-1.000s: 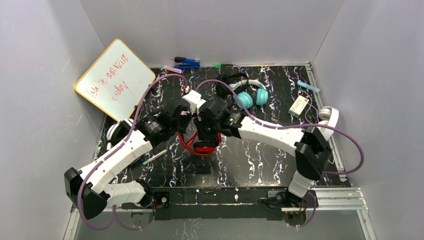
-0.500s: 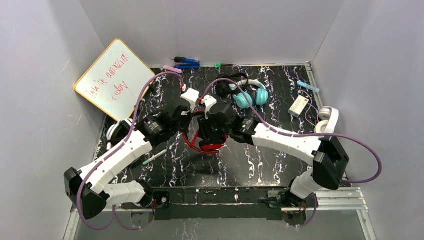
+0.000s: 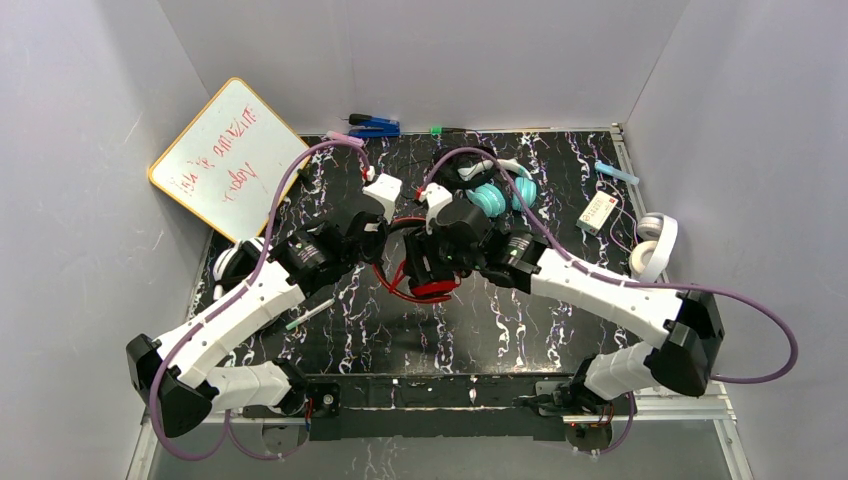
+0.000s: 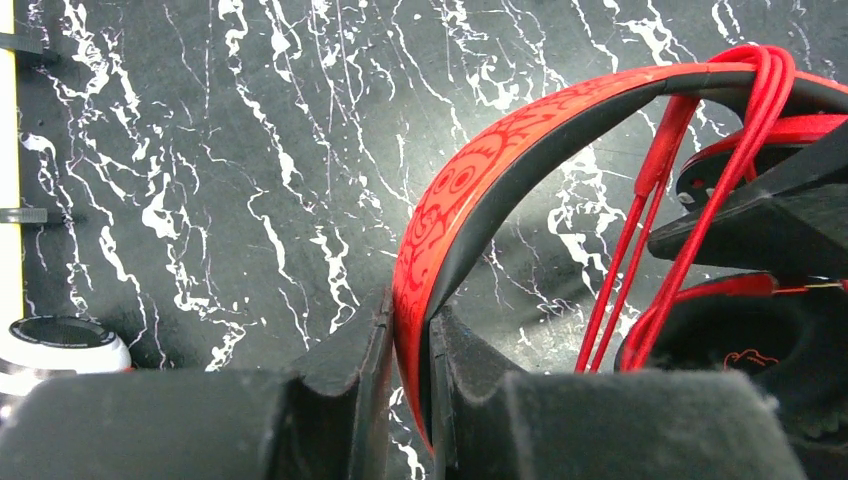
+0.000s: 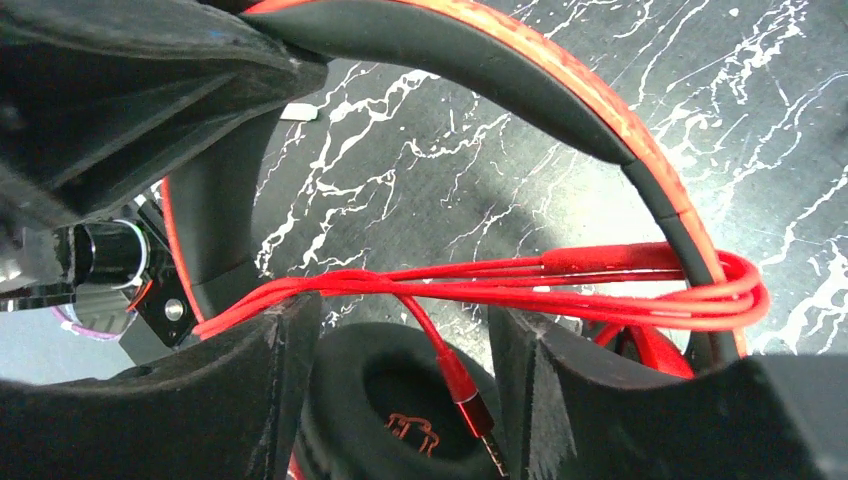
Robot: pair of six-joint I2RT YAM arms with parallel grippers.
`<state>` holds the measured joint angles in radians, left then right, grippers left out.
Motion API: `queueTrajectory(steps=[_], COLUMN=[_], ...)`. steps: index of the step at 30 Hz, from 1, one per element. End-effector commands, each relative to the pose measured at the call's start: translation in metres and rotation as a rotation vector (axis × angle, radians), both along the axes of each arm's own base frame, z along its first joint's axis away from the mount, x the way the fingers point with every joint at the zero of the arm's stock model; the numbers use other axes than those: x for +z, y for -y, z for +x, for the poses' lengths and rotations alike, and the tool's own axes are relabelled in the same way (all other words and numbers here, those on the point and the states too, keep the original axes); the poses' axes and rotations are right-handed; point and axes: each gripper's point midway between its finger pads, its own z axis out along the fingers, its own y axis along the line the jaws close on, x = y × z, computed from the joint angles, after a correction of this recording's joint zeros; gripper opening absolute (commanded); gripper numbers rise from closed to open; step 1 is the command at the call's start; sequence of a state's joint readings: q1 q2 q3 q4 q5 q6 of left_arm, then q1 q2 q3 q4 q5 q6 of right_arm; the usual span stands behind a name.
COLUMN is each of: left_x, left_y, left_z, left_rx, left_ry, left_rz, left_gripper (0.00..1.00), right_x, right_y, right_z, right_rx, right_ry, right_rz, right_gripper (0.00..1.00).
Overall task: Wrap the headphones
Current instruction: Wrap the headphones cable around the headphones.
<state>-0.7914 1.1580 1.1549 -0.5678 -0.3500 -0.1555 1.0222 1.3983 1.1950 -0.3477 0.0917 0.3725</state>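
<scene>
We are angling both arms inward, left gripper (image 4: 408, 335) clenching the red headphones (image 4: 470, 190), right gripper (image 5: 405, 320) splayed around their cord (image 5: 600, 265); five headphones total.

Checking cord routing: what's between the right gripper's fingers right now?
In the right wrist view, the red headphones' cord crosses the open gap of the right gripper; its plug lies over the black ear cup behind.

Red swirl-patterned headphones (image 4: 470, 185), black table (image 4: 250, 150) veined white.

plain pale walls (image 3: 430, 50) around a black white-veined tabletop (image 3: 480, 330), whiteboard (image 3: 230, 155) at left
</scene>
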Motion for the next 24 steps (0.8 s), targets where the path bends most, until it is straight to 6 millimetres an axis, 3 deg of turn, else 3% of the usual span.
queueTrajectory(steps=[1, 4, 6, 7, 8, 12, 19, 24], left_x=[0.017, 0.014, 0.012, 0.01, 0.009, 0.009, 0.013, 0.01], left_y=[-0.003, -0.004, -0.006, -0.005, -0.005, -0.003, -0.004, 0.005], left_z=[-0.001, -0.002, -0.002, -0.003, -0.002, -0.002, -0.002, -0.004], left_rx=[0.005, -0.003, 0.002, 0.002, 0.003, 0.006, 0.002, -0.016], left_ry=[0.025, 0.022, 0.019, 0.016, 0.013, 0.009, 0.017, -0.008], left_rz=[-0.018, -0.008, 0.0, 0.001, 0.001, -0.006, -0.006, -0.043], left_gripper=[0.0, 0.0, 0.0, 0.0, 0.0, 0.0, 0.0, 0.0], right_x=[0.039, 0.056, 0.067, 0.072, 0.076, 0.075, 0.086, 0.098], right_y=[0.03, 0.034, 0.032, 0.03, 0.028, 0.026, 0.025, -0.001], right_z=[0.017, 0.016, 0.012, 0.01, 0.007, 0.005, 0.002, -0.005], right_rx=[-0.123, -0.125, -0.1, -0.082, -0.064, -0.05, -0.044, 0.035], right_ry=[0.069, 0.083, 0.086, 0.084, 0.081, 0.056, 0.063, 0.026], right_rz=[0.012, 0.04, 0.07, 0.086, 0.096, 0.078, 0.115, 0.215], right_gripper=[0.75, 0.74, 0.53, 0.48, 0.47, 0.59, 0.57, 0.5])
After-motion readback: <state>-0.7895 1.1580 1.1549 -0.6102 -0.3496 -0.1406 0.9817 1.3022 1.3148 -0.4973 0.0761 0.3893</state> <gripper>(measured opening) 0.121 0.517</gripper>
